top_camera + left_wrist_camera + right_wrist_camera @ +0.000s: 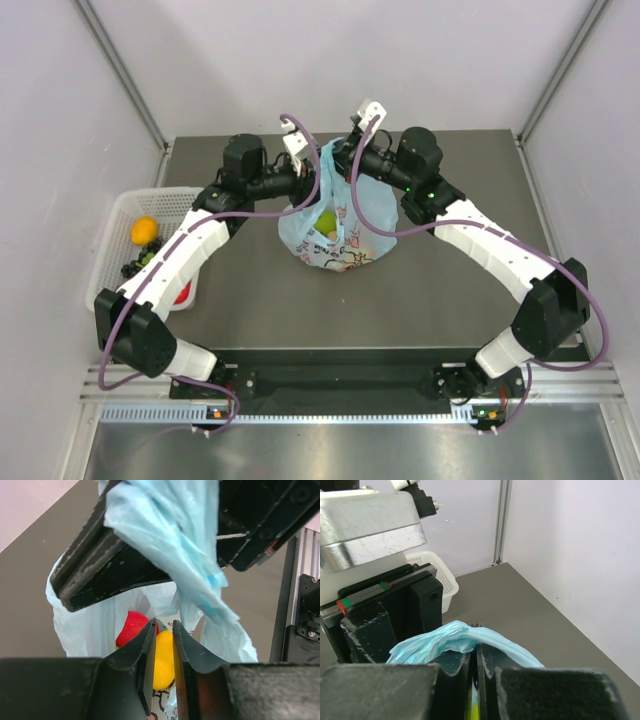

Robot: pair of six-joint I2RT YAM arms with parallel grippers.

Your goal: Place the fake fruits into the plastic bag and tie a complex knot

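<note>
at mid-table (250, 300), bag (335, 240), upright. inside it, apple (131, 627) just left of mango (162, 660), touching or nearly so. at the bag's top, left gripper (308, 185) on the left side, right gripper (345, 158) on the right and slightly behind, close together, handle plastic between them. at the table's far left edge, basket (112, 215), well apart from the bag. in it, orange (145, 231) toward the back, more fruit (135, 266) in front, partly under the left arm (190, 250).

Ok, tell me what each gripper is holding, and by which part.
Right gripper pinches the bag by a twisted handle. Left gripper is nearly closed, no plastic seen between its fingers; cannot tell.
</note>
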